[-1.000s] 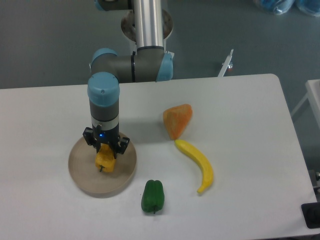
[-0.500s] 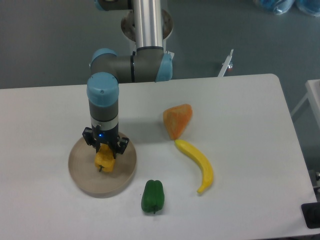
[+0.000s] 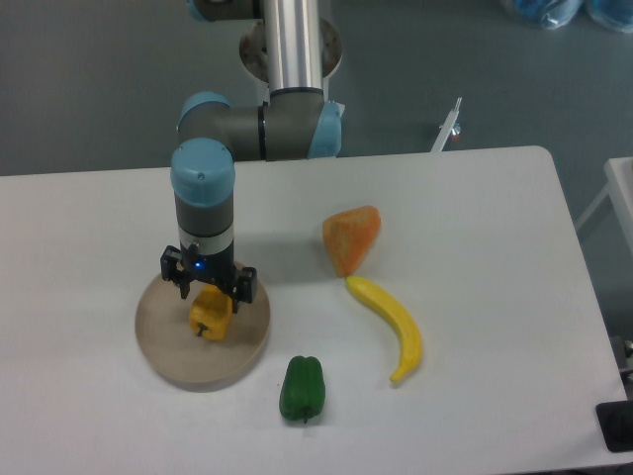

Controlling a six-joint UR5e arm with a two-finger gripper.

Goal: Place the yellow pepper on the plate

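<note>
Gripper (image 3: pixel 209 293) open, hanging just above lobed, glossy yellow pepper (image 3: pixel 211 316), at its 12 o'clock; pepper lying on round, flat, matte tan plate (image 3: pixel 164 346).

A white worktop (image 3: pixel 475 198) with rounded corners fills most of the view under even, soft light. Behind it lies a dull grey-green floor (image 3: pixel 99 79). A thin white rod (image 3: pixel 447 127) leans at the far edge, and blue bundles (image 3: pixel 569 12) sit at top right.
</note>
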